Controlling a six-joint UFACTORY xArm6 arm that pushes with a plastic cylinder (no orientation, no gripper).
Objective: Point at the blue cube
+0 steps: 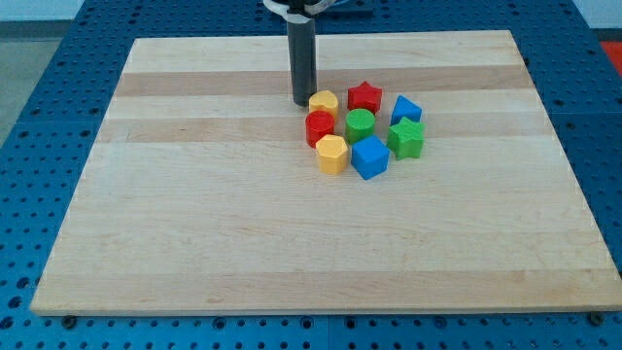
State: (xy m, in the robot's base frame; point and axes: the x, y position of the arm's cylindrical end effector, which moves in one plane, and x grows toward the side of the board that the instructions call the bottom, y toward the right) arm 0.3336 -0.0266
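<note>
Wooden board (194, 214) on blue pegboard: clustered blocks; my tip (302, 102), bare rod without jaws, beside yellow block (324, 102), well short of blue cube (369, 157).

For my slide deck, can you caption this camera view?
My tip rests beside the yellow block, across the cluster from the blue cube.

I see a light wooden board (243, 224) made of long planks w/ slightly different tones, some paler, some more brown. Under it and around all sides there is a blue perforated surface (44, 68), w/ regular rows of small holes. The light is even, no strong shadows. At the top corners, a pale strip of bkgd is visible, too blurred to identify.
</note>
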